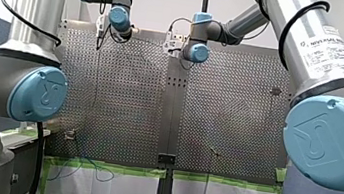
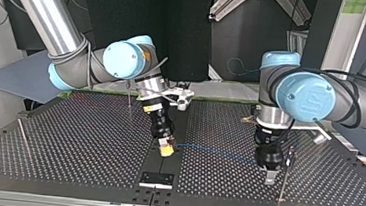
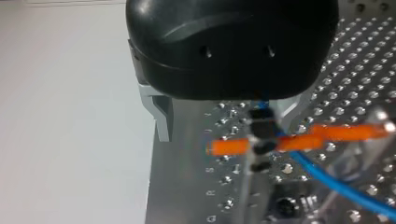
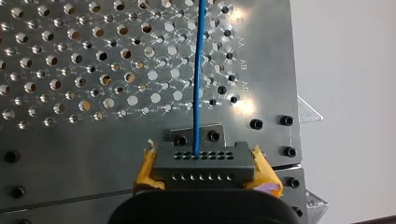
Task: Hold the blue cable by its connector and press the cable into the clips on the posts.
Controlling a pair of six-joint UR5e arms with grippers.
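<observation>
Right tool point(image 4: 205, 170): yellow pads clamped on the grey connector point(image 4: 201, 161), above the perforated bench point(image 4: 70, 149). The blue cable point(image 4: 200, 70) runs straight ahead from the connector. Left tool point(image 3: 226, 121): metal fingers point(image 3: 159, 116) wide apart, cable between them, clip post point(image 3: 260, 140) just ahead.

Pale wall point(image 1: 172, 1) beyond the perforated table point(image 1: 129, 96), green tape point(image 1: 110, 167) and white sheeting point(image 1: 97, 188) at its near edge.

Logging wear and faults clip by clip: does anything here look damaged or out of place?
Only the right gripper's yellow pads: their edges look frayed and curl away beside the grey connector. The blue cable leaves it straight, unkinked.
</observation>
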